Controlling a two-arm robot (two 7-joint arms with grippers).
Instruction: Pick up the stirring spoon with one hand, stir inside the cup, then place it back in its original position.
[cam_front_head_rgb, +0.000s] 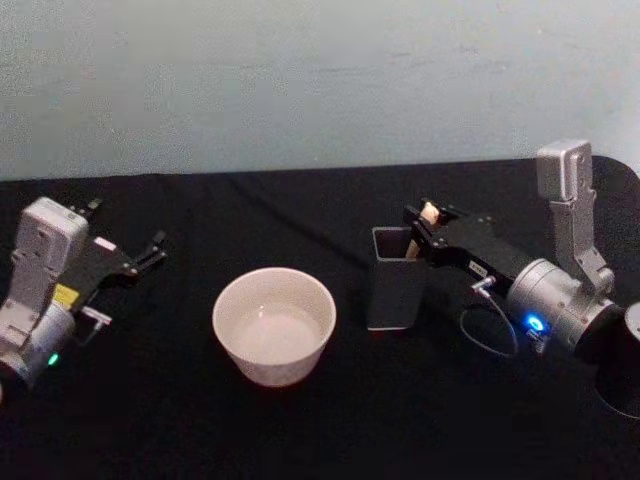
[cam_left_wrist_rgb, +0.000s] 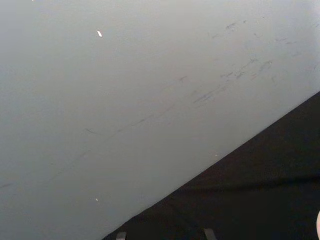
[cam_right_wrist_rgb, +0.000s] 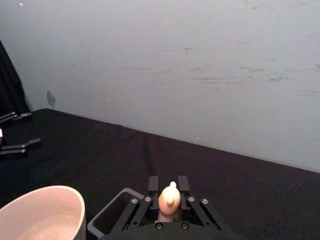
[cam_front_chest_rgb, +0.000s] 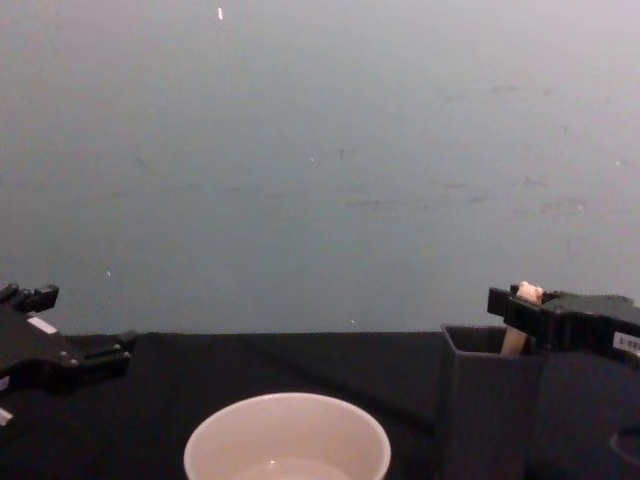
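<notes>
On my left, the left hand (cam_front_head_rgb: 127, 232) hovers low over the black desk (cam_front_head_rgb: 330, 430), off near its left edge, its two fingers spread apart with nothing between them. In the chest view the same hand (cam_front_chest_rgb: 70, 325) shows as open and well apart from everything else.

To the right of that hand, and about midway between it and the other one, the cup (cam_front_head_rgb: 274, 325) stands upright on the desk. Its inside is pale with a faint ring low on the wall; I cannot tell whether that is liquid.

Just beyond the cup on its right stands the dark grey holder (cam_front_head_rgb: 393, 285), upright and close to the cup, though I cannot tell if they touch. The right hand (cam_front_head_rgb: 425, 222) sits directly over the holder's open top. From its wrist camera I see its fingers (cam_right_wrist_rgb: 153, 185) closed against both sides of the stirring spoon (cam_right_wrist_rgb: 170, 197), gripping the beige handle just under the knobby tip. The spoon leans in the holder, with its neck and bowl hidden below the rim.
</notes>
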